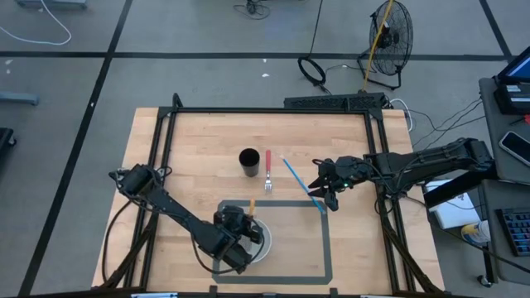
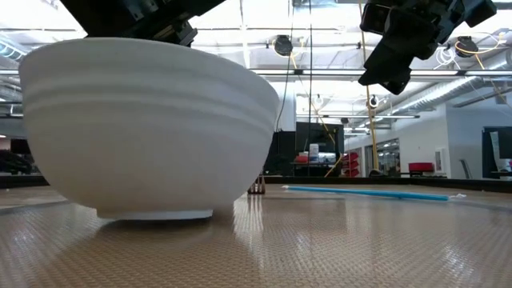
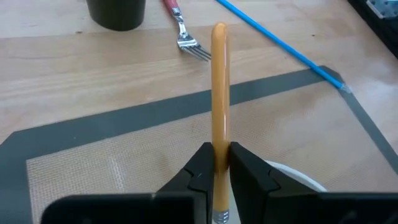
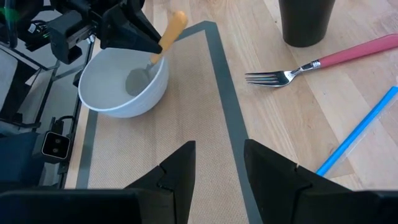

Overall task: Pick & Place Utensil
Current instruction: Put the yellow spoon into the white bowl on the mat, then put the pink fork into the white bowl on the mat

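A white bowl (image 1: 258, 242) stands on a grey mat outlined in dark tape (image 1: 328, 240). A spoon with an orange handle (image 4: 173, 26) and a grey metal head (image 4: 140, 78) leans into the bowl. My left gripper (image 3: 219, 165) is shut on it over the bowl's far rim. Beyond the mat's far edge, a red-handled fork (image 1: 268, 171), a blue straw (image 1: 298, 183) and a black cup (image 1: 249, 161) rest on the wooden table. My right gripper (image 4: 217, 169) hovers open above the mat's far right corner, beside the straw's near end. My left gripper pinches the spoon's orange handle at its lower end (image 3: 219, 144), just above the metal neck (image 3: 221, 216), between its two fingers (image 3: 198, 167). The fingers cross the handle, which sticks up above them. The spoon is tilted, its head down inside the bowl (image 4: 124, 87); whether the head touches the bowl I cannot tell.
A black frame (image 1: 273, 110) runs around the tabletop. In the low view the bowl (image 2: 144, 128) fills the left half, with the straw (image 2: 368, 192) lying flat behind it. Bare mat lies to the right of the bowl.
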{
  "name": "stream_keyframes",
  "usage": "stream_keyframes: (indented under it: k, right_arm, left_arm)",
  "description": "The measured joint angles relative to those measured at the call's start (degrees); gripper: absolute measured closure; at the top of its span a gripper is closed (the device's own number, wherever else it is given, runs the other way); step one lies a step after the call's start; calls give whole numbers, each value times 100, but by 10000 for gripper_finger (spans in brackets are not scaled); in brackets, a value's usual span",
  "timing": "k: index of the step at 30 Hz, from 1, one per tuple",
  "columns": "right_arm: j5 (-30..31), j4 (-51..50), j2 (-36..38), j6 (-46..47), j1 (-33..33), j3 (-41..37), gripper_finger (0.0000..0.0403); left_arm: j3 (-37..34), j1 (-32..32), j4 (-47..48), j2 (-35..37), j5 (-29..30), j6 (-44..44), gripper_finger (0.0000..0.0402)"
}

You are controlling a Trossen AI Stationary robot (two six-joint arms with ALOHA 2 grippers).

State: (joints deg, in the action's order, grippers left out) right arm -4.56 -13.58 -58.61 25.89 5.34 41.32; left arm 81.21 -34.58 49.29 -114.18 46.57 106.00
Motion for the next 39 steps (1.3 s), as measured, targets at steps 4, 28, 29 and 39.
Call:
stream_keyframes:
  k: [4, 28, 29, 39]
  right_arm:
    - [0, 0, 0, -2, 0, 0, 271]
    - [0, 2, 2, 22, 0, 0, 271]
    - [0, 1, 2, 22, 0, 0, 271]
    - [301, 3, 2, 261, 0, 0, 271]
  left_arm:
    - [0, -12, 0, -1, -2, 37, 352]
    - [0, -12, 1177, 756, 99, 69, 273]
    - [0, -12, 1260, 849, 185, 29, 273]
    - [0, 112, 1822, 2305, 1012, -2529, 296]
